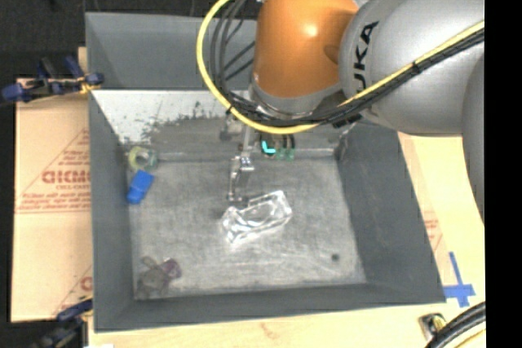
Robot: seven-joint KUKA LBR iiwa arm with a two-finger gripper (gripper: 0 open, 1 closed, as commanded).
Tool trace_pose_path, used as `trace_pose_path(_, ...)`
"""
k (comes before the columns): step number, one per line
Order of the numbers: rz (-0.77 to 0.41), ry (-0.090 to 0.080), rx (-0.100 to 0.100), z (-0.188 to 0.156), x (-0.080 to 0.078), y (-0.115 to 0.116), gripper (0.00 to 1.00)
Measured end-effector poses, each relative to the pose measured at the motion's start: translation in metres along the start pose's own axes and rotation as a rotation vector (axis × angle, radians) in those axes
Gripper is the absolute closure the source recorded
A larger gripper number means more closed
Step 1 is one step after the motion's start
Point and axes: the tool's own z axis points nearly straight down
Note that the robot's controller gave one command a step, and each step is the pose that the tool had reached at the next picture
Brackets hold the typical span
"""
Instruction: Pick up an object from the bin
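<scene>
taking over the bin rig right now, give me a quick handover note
Gripper: down in the middle of the grey metal bin, right at the back edge of the crumpled clear plastic piece; whether it is open or shut cannot be told.
Things: the clear piece lies mid-floor; a small blue block and a pale ring sit by the left wall; a grey-purple lump is in the front-left corner.
Done: the arm is inside the bin, next to the clear piece.
Left: nothing is lifted yet; grasp one thing and raise it out.
</scene>
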Motion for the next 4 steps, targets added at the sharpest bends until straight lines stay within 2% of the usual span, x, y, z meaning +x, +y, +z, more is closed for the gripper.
trace_pose_path(1,0.019,-0.002,-0.001,0.127,0.024,-0.050,0.00)
trace_pose_path(2,-0.341,-0.022,0.002,0.165,0.039,-0.057,0.00)
trace_pose_path(3,-0.337,-0.025,0.000,0.163,0.038,-0.057,1.00)
trace_pose_path(4,-0.374,-0.013,0.005,0.008,0.022,-0.104,1.00)
